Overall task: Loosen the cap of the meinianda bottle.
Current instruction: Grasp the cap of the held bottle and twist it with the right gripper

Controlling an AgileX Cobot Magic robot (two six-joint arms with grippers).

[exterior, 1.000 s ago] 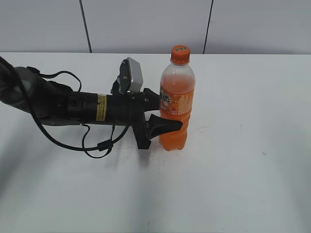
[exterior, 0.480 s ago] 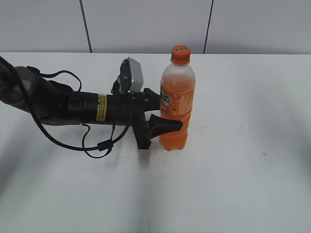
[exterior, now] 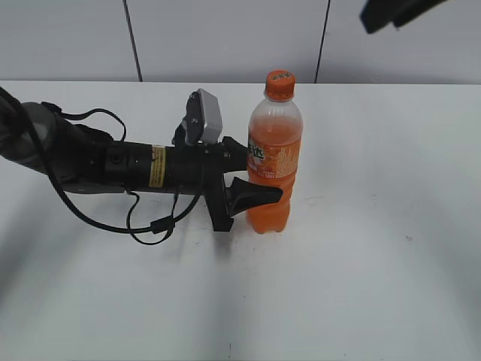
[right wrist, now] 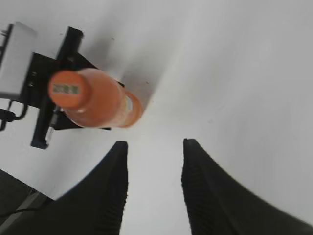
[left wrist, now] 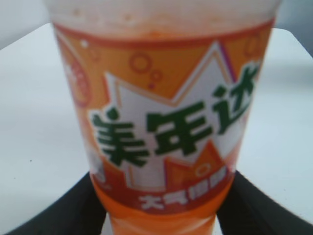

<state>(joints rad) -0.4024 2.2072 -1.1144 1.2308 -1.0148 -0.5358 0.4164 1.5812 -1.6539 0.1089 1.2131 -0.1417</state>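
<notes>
The meinianda bottle (exterior: 273,162) stands upright on the white table, full of orange liquid, with the orange cap (exterior: 279,84) on its neck. My left gripper (exterior: 259,177) reaches in from the left and is shut on the bottle at its labelled waist. In the left wrist view the label (left wrist: 166,127) fills the frame, with a black finger on each side. My right gripper (right wrist: 154,144) is open and empty, high above the table, looking down on the cap (right wrist: 66,88) and the bottle (right wrist: 105,105). A dark part of it shows at the top right of the exterior view (exterior: 394,11).
The white table (exterior: 376,263) extends to the right and front of the bottle. The left arm's body and cables (exterior: 113,169) lie across the table's left side. A grey panelled wall (exterior: 225,37) stands behind.
A dark part of the right arm has come into the exterior view at the top right. The left gripper and the bottle have not moved.
</notes>
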